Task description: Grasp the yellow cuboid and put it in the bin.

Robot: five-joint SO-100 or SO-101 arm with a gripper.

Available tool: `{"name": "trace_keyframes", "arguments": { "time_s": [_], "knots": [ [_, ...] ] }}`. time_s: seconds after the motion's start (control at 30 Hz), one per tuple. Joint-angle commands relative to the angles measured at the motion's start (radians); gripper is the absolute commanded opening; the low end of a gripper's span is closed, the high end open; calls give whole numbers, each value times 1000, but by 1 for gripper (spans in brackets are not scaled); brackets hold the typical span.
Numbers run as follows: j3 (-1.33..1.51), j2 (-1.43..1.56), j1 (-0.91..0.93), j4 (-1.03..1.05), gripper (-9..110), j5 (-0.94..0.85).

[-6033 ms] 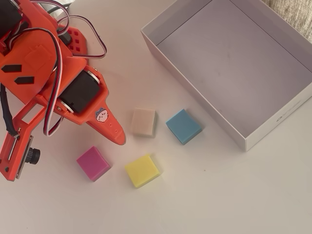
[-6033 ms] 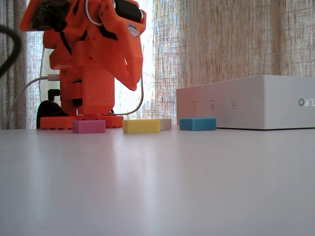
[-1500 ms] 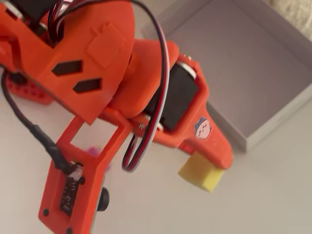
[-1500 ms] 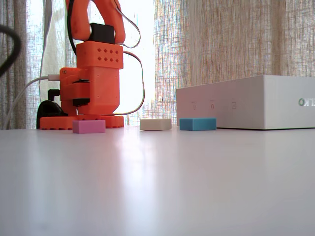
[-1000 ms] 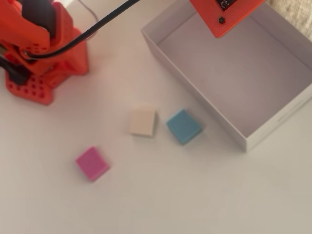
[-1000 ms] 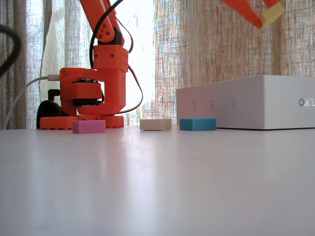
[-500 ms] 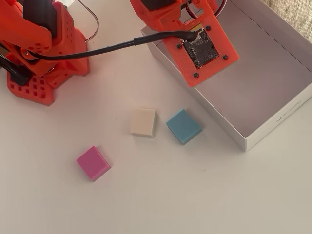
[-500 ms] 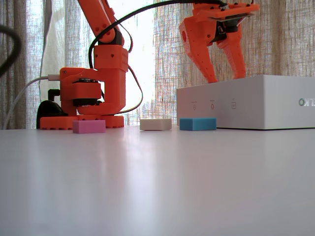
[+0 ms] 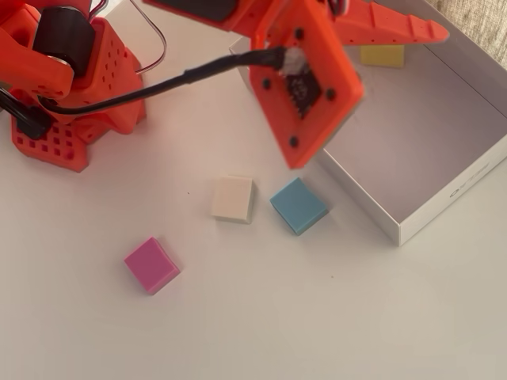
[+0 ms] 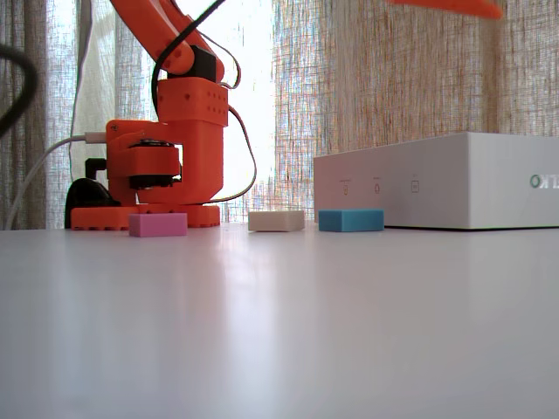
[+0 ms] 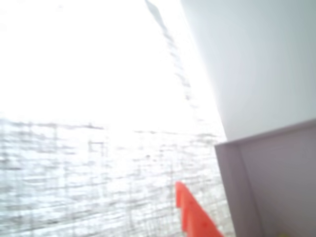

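I see the yellow cuboid (image 9: 382,55) lying in the bin (image 9: 444,202), at its far side. My gripper (image 9: 412,30) sits high above it; it is wide open.

home room, woven curtains (image 10: 393,78), white table (image 10: 279,332)

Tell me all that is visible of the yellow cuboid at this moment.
In the overhead view the yellow cuboid is a small, matte, foam-like block lying flat on the greyish floor of the bin, close to its far wall. An orange finger passes above it and hides its upper edge; nothing grips it. The fixed view does not show it.
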Motion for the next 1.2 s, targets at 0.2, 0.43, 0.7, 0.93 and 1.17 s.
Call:
{"name": "trace_keyframes", "arguments": {
  "time_s": [0.2,0.43,0.7,0.93,1.17],
  "knots": [
    [328,604,491,-161,40,58],
    [531,857,592,387,33,150],
    [681,927,603,568,18,178],
    [752,927,607,592,6,158],
    [802,927,609,584,3,143]
  ]
}}
